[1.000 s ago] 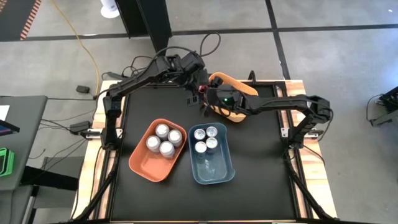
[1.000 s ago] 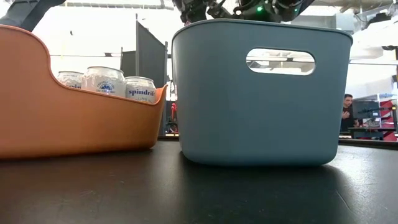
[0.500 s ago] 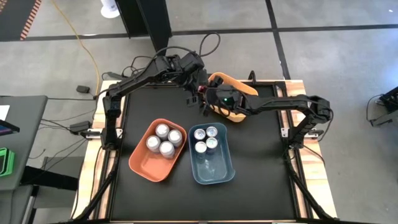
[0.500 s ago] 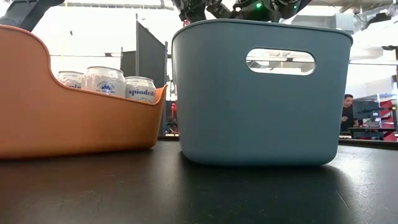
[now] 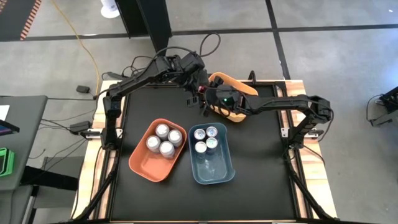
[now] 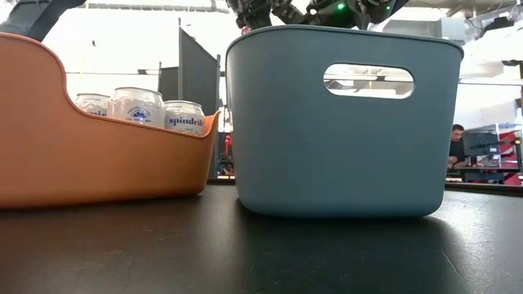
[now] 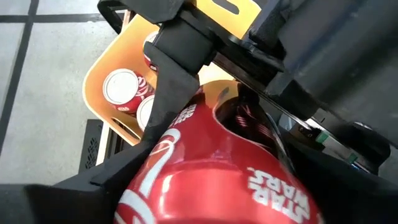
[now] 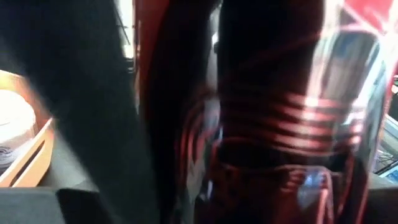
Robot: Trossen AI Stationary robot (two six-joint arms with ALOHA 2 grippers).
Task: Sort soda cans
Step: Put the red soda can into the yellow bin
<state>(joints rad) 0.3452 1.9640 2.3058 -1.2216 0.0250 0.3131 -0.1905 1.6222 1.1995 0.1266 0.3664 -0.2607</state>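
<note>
A red can [image 7: 217,168] is sitting up in the air between the two arms, at the far side of the worktop [image 5: 261,143], right beside the yellow bin [image 5: 233,84]. The left end effector [image 5: 198,93] is letting go of the red can, its fingers [image 7: 168,93] opening around the sides. The right end effector [image 5: 208,102] has closed on the same can. The can's long body is pointing from the left arm toward the yellow bin, where more red cans [image 7: 121,90] are waiting. Silver cans [image 5: 163,140] are sitting in the orange bin [image 5: 146,165]. The blue bin [image 5: 214,171] is holding other cans [image 5: 206,140].
</note>
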